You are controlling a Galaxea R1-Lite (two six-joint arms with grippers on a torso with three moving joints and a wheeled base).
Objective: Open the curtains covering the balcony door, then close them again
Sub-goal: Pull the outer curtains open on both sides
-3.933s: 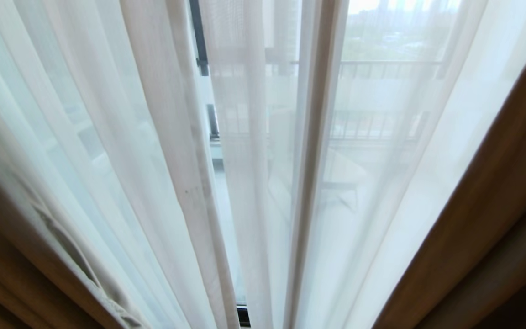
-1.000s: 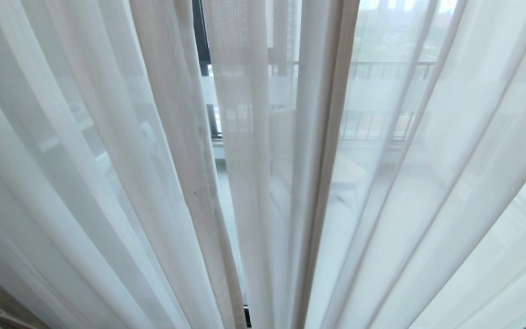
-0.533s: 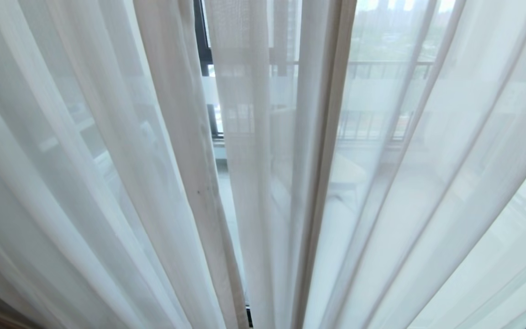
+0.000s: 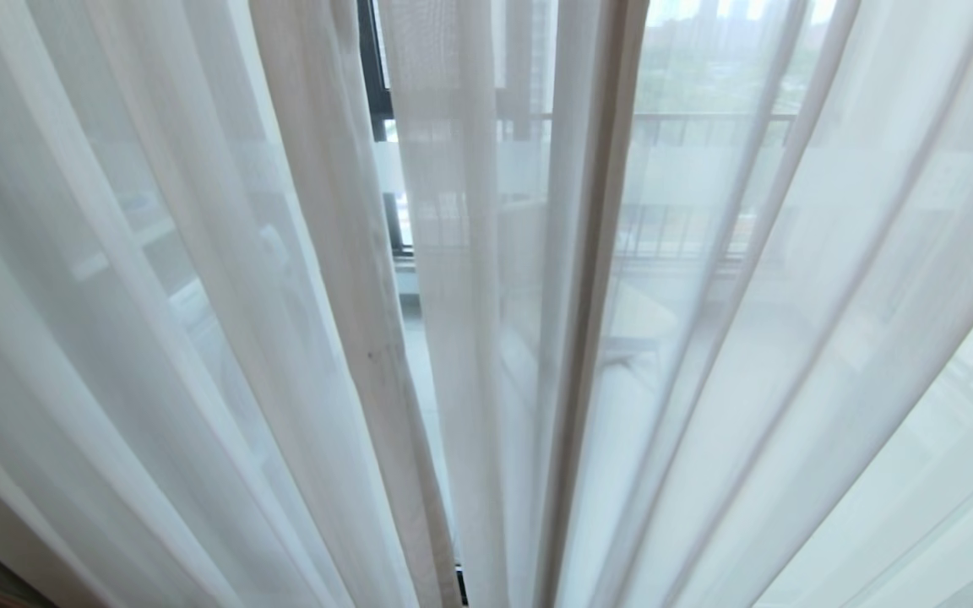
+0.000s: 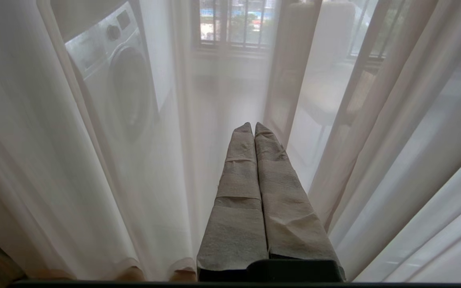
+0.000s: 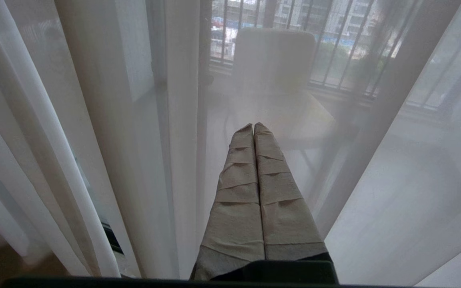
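Sheer curtains (image 4: 199, 279) hang across the whole view, from nine o'clock through three o'clock, their folds fanning downward. At twelve o'clock a narrow gap between two panels exposes the black frame of the balcony door (image 4: 371, 76), with its frosted band and a balcony railing (image 4: 706, 118) visible beyond. Through the fabric, a washing machine (image 5: 118, 80) shows on the left arm's side and a pale chair (image 6: 274, 60) ahead of the right arm. The left hand (image 5: 253, 127) and the right hand (image 6: 253, 127) each point at the sheer with wrapped fingers pressed together, gripping nothing. Judged step: parting or drawing the sheers. To do it well, slip a hand into the central gap, catch the panel's leading edge, and sweep sideways smoothly, avoiding snagging the thin weave.
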